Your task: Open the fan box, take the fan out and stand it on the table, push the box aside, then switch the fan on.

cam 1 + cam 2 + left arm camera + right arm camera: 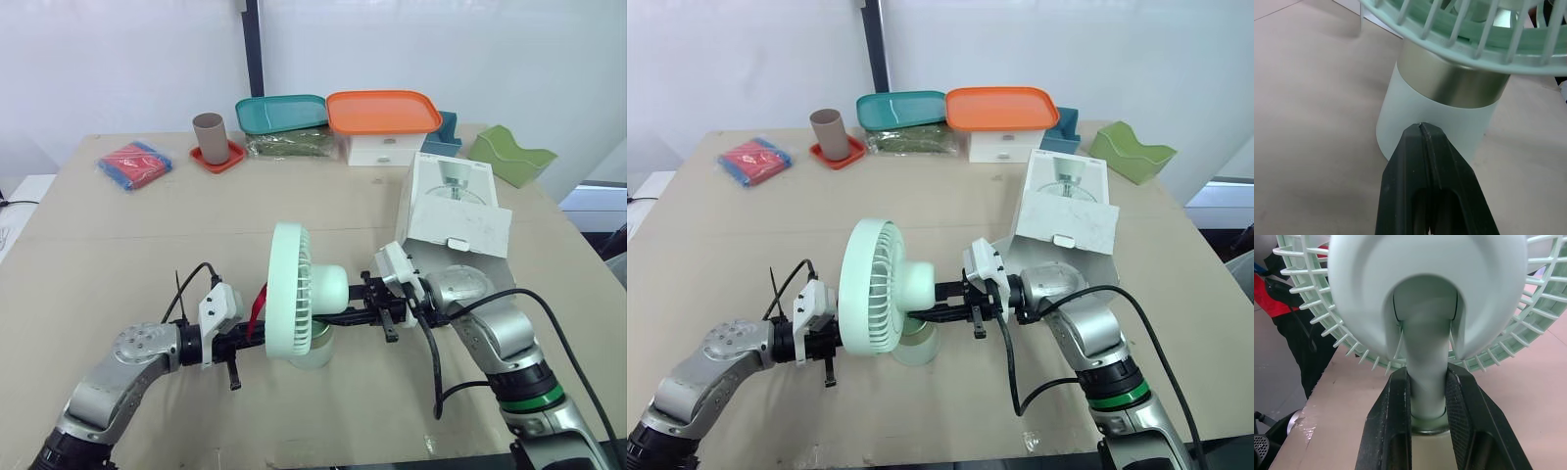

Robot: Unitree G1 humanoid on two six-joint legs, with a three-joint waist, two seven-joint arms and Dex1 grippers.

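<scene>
Fan (299, 294): stands on the table (118, 245), near the open box (456, 211);
Right gripper (1427, 374): hugs the fan's neck (1425, 342), holding it steady;
Left gripper (1421, 126): fingers squeezed together, tip at the base (1400, 117), maybe for the switch

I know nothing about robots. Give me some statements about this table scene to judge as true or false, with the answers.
1. The fan stands upright on the table. True.
2. The right gripper is clamped around the fan's neck. True.
3. The left gripper is spread wide open. False: its fingers are shut together, with the tips at the fan's base.
4. The fan box is closed. False: its flap is open, and it lies on the table beyond the right arm.
5. The brown cup lies on its side. False: it stands upright on a red coaster.
</scene>
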